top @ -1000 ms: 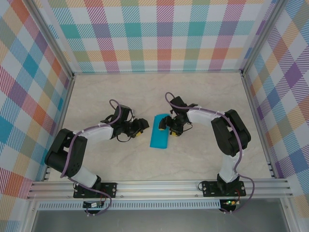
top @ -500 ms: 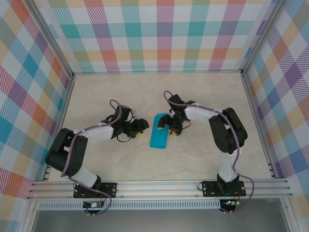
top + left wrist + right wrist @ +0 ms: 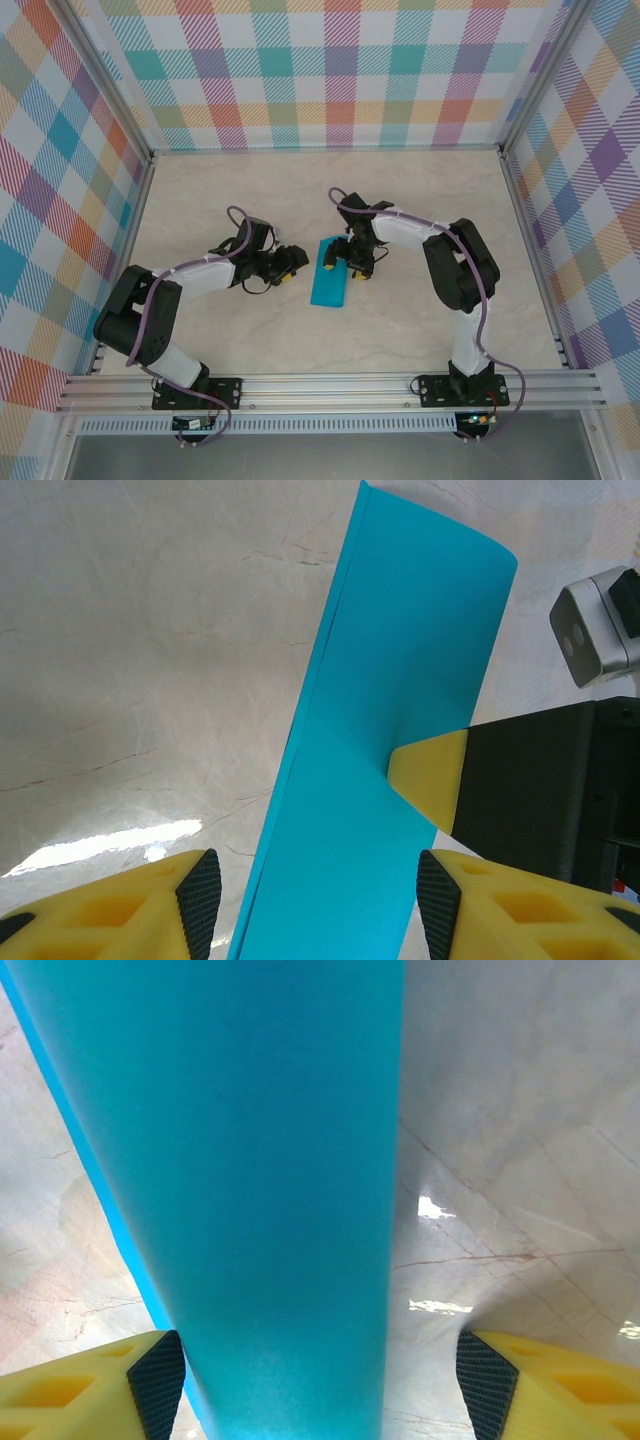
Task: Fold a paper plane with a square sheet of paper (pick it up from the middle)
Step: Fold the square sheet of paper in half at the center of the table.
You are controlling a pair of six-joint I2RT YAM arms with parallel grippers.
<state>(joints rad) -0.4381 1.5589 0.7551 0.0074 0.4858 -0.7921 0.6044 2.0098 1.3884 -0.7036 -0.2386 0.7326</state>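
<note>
The square sheet of paper [image 3: 328, 287] lies on the table as a narrow teal-blue strip, folded lengthwise. My right gripper [image 3: 343, 264] stands open astride the strip's far half, one yellow fingertip [image 3: 425, 780] resting on the sheet. In the right wrist view the paper [image 3: 240, 1180] runs between the wide-apart pads of the right gripper [image 3: 325, 1385], closer to the left one. My left gripper [image 3: 290, 265] sits just left of the strip, also open. In its own view the paper [image 3: 400, 660] stretches away between the pads of the left gripper [image 3: 318, 905], held by neither.
The pale marble tabletop [image 3: 250, 200] is bounded by checked walls [image 3: 330, 70] at the back and both sides, and an aluminium rail [image 3: 330, 385] runs along the near edge. The right wrist camera [image 3: 590, 630] hangs close to the paper's far end.
The right gripper has slid a little left over the paper and its jaws have widened. The left arm and the paper have stayed put.
</note>
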